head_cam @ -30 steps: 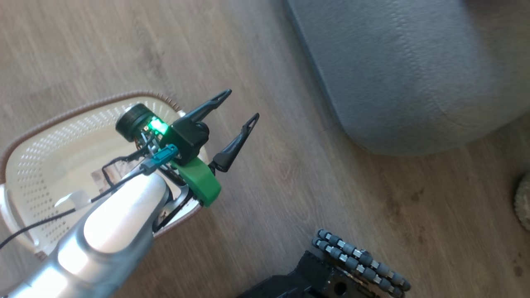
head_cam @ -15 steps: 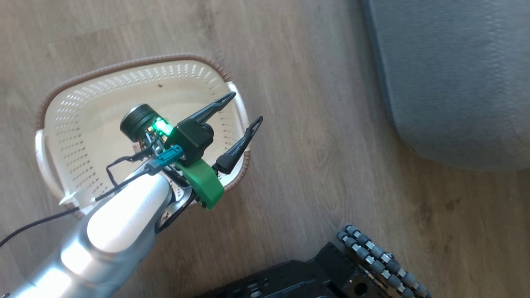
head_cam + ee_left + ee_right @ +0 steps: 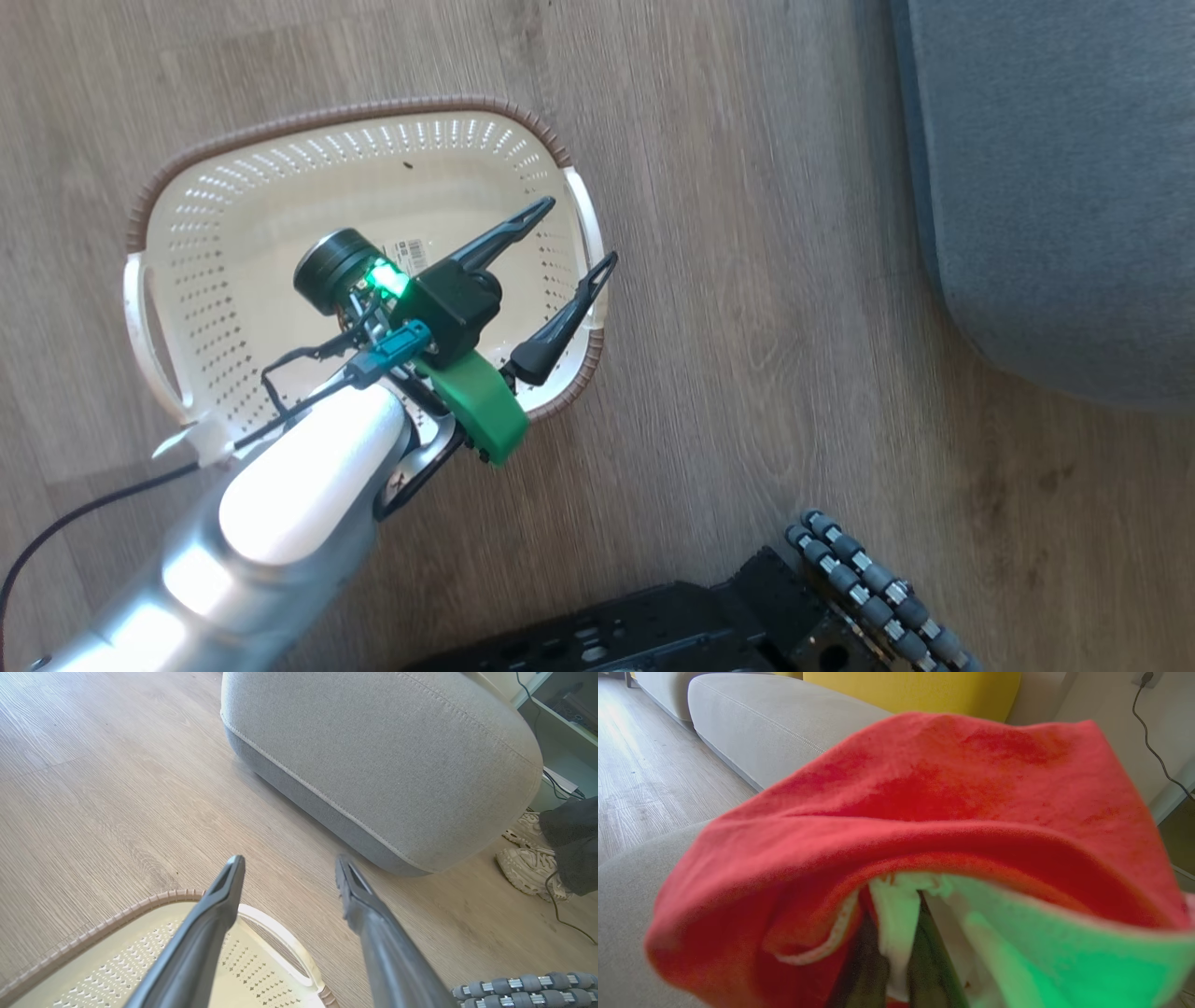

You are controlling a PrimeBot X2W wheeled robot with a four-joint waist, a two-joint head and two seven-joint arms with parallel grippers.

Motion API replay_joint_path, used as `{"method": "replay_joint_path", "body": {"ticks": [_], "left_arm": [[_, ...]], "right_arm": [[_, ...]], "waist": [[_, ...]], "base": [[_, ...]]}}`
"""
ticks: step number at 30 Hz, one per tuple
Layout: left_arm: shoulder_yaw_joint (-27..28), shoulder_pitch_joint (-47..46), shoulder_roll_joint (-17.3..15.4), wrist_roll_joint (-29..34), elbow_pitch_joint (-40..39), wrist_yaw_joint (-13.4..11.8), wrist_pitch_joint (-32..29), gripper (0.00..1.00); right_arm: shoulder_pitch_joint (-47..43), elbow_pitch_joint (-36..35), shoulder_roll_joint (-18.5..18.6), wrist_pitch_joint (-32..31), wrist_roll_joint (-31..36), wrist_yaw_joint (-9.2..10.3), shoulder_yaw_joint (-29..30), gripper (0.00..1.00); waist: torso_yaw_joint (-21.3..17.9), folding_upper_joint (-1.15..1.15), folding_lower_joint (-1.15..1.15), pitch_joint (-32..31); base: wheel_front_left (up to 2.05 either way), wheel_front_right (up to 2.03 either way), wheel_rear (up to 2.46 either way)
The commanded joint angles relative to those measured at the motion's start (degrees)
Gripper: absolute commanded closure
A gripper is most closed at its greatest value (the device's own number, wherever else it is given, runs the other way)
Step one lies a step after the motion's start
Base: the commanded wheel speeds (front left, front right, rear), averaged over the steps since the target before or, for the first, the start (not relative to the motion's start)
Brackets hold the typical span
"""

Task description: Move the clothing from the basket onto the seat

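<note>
the left gripper hung over the right end of the basket, its two dark fingers spread wide and holding nothing, one tip above the perforated inside, the other above the white handle at the brown rim. the basket's bare bottom showed its label. a broad strip of wooden floor lay open between that rim and the rounded, stitched edge of the grey seat, well apart from the basket. the robot's dark base with its roller wheel sat at the near edge, clear of both. the right gripper was clenched on the clothing, red fabric draped over its fingers, a white fold pinched between them, grey seat upholstery behind; whether the cloth touched the seat could not be told.
</note>
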State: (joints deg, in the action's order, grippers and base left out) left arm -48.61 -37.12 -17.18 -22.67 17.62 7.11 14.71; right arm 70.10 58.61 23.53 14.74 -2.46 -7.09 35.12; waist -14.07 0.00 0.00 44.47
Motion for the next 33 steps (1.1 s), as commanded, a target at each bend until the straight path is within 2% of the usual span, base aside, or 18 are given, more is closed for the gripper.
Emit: {"method": "replay_joint_path", "body": {"ticks": [1,10,17,22,27,33], "left_arm": [[2.0,0.1,0.3,0.4,-1.4,0.3,0.3,0.0],[3.4,1.6,2.6,0.1,-1.1,0.4,0.3,0.0],[3.7,3.4,4.0,-1.0,-0.9,0.4,0.3,0.0],[4.0,5.5,4.6,-1.7,-0.6,0.4,0.3,0.0],[4.8,7.5,5.7,-2.2,-0.5,0.4,0.3,0.0],[6.3,10.4,7.0,-2.6,-0.1,0.4,0.3,0.0]], "right_arm": [[-3.5,-2.4,0.4,0.2,-1.1,-0.4,-0.7,0.0],[-17.1,-8.4,-2.1,0.3,-5.1,-0.4,-3.5,0.0],[-23.7,-8.4,-2.5,0.3,-6.3,-0.4,-5.5,0.0],[-26.8,-4.7,-2.1,-0.1,-6.9,-0.4,-7.0,0.0],[-27.4,0.7,-2.2,-4.0,-7.5,-0.4,-11.3,0.0],[-29.2,0.4,-2.9,-5.8,-11.8,-0.4,-19.7,0.0]], "waist": [[-0.1,0.0,0.0,-0.9],[0.1,0.0,0.0,-6.3],[1.1,0.0,0.0,-10.7],[1.9,0.0,0.0,-14.5],[3.2,0.0,0.0,-18.5],[5.2,0.0,0.0,-23.5]], "base": [[0.0,0.0,0.0],[0.0,0.0,0.0],[0.0,0.0,0.0],[0.0,0.0,0.0],[0.0,0.0,0.0],[0.0,0.0,0.0]]}}
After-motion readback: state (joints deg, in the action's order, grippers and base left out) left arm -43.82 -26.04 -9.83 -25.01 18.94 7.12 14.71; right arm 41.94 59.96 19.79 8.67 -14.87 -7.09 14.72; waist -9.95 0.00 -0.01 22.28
